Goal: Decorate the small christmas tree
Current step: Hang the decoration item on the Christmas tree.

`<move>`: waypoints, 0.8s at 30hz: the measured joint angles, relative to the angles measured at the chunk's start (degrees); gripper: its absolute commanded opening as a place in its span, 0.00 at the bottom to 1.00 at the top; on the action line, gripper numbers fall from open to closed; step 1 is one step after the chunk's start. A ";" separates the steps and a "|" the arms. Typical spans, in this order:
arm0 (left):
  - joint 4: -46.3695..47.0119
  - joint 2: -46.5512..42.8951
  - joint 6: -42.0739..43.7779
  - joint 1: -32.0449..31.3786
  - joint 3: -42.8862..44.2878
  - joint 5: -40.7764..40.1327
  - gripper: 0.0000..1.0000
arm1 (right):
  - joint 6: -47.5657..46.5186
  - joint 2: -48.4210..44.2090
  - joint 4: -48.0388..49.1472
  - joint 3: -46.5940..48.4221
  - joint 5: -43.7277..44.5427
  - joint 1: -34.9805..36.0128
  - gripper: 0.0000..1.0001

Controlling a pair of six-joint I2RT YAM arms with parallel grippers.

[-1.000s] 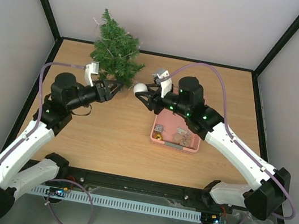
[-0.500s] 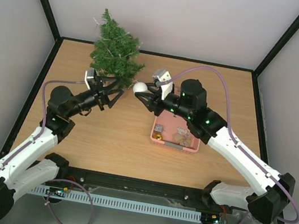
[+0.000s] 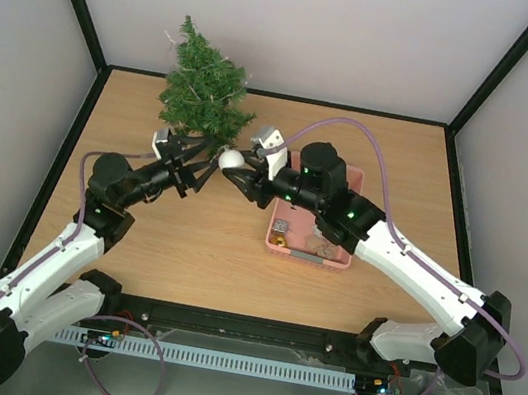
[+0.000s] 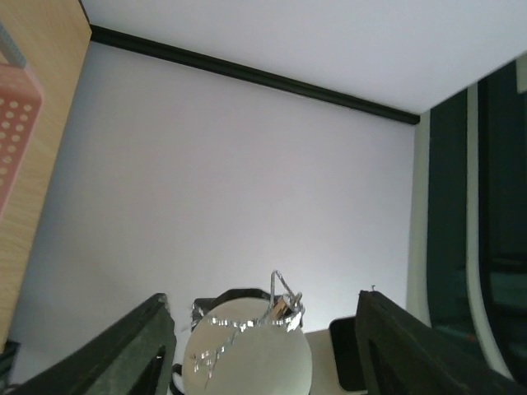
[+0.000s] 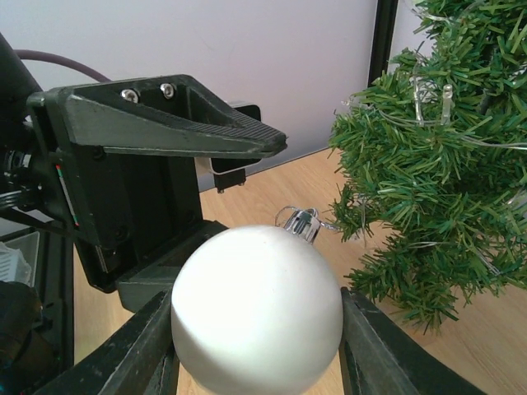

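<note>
Seen from above, the small christmas tree stands upright at the back left of the table, close to the rear wall. The right gripper reaches toward it from the right, clamped on a white ball ornament just in front of the tree's lowest branches. The left gripper faces it with its fingers spread wide, the tips just beside the ball. A pink basket sits under the right forearm with a few small items in it. In the left wrist view, the two dark fingers stand far apart with the ball and its silver cap between them; whether they touch it I cannot tell. In the right wrist view, the ball is pinched between the right fingers, cap uppermost. The spread left gripper sits just behind it, and the tree's wired branches fill the right side.
</note>
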 measured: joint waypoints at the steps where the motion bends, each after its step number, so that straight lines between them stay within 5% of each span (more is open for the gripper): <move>1: 0.04 0.00 -0.39 0.00 0.00 -0.13 0.52 | 0.00 0.02 0.02 0.00 0.04 0.13 0.42; 12: -0.11 0.50 2.45 0.09 -0.09 -2.27 0.03 | -0.24 -0.87 0.26 -1.62 0.00 0.48 0.42; 24: -7.04 1.77 17.05 1.75 2.34 -2.99 0.02 | -1.70 -1.92 0.13 -4.76 -0.52 0.66 0.42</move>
